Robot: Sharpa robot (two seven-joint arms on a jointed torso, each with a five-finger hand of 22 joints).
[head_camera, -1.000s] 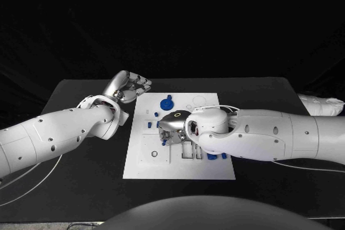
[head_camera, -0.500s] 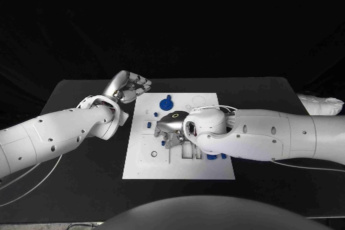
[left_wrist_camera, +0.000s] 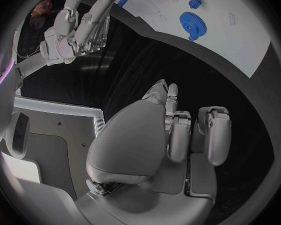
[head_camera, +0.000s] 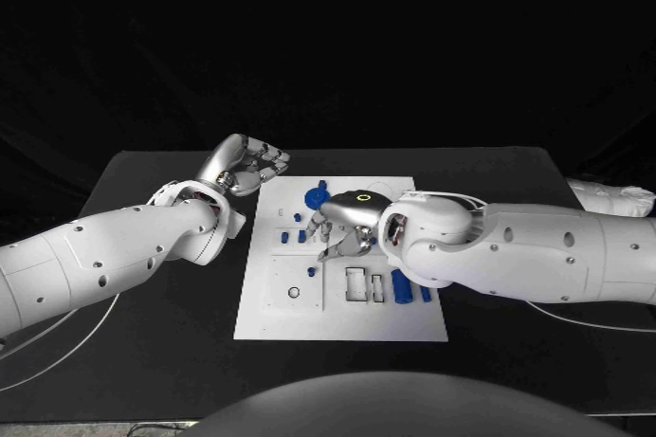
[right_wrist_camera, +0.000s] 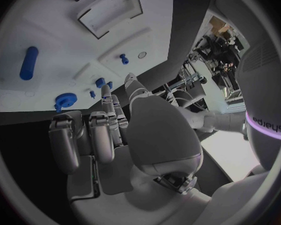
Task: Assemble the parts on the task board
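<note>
Task board [head_camera: 274,314], a white plate, lies in the middle of the black table [head_camera: 151,352], and we see the right hand [head_camera: 342,224] over its central area, closer to the far end than it was a moment ago. A second back that hand sat lower on the board, covering the rectangular recesses [head_camera: 362,283]; now it has pulled away toward the far side, and those recesses and a long blue bar [head_camera: 401,285] beside them are uncovered. We judge that the hand has finished or abandoned a step there and is moving away from the small blue parts, to the right and toward the far end.

From the right wrist camera, its fingers [right_wrist_camera: 106,130] look partly curled with nothing visibly between them; we cannot tell for certain whether a small piece is pinched.

The left hand [head_camera: 246,167] hovers at the board's far left corner, unchanged, fingers curled together into a loose fist holding nothing, as its own wrist camera confirms.

As for what the board holds: a blue gear [head_camera: 318,197] sits near the far edge, with small blue pegs [head_camera: 284,237] just left of the right hand. A round hole [head_camera: 293,292] on the near left is unfilled, and the rectangular recesses appear vacant.
</note>
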